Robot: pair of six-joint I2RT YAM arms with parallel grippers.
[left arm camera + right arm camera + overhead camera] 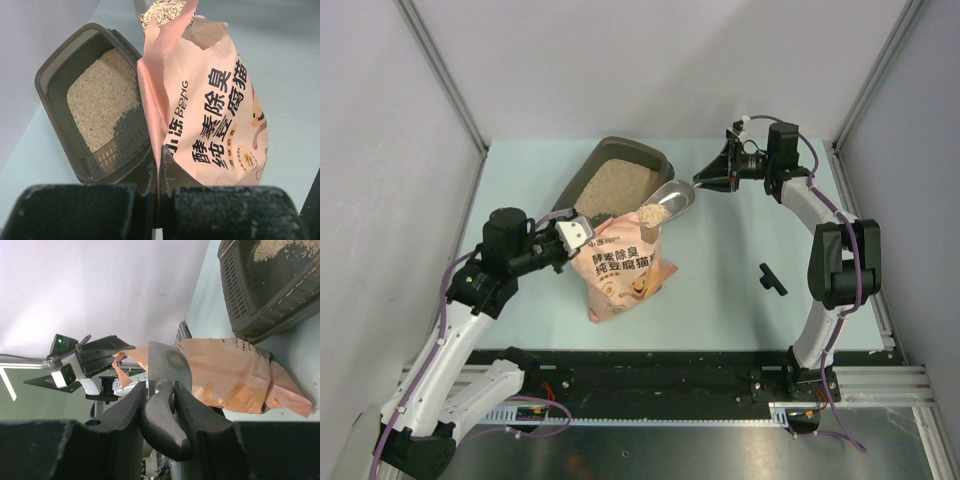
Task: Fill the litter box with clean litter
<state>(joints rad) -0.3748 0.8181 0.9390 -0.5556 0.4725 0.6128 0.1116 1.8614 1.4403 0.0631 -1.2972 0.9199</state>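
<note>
I have left hand (575, 233) pinching bag (625, 265) top edge; right hand (705, 183) clamping scoop (672, 198) handle; scoop carries clean litter (653, 212) beside litter box (660, 156).

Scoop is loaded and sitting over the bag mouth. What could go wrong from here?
1. The scoop is heaped with clean litter and is not yet over the litter box. A tilt on the way across could spill grains onto the table.
2. The left tool pinches only a thin edge of the bag. If that edge slips, the bag may slump.
</note>
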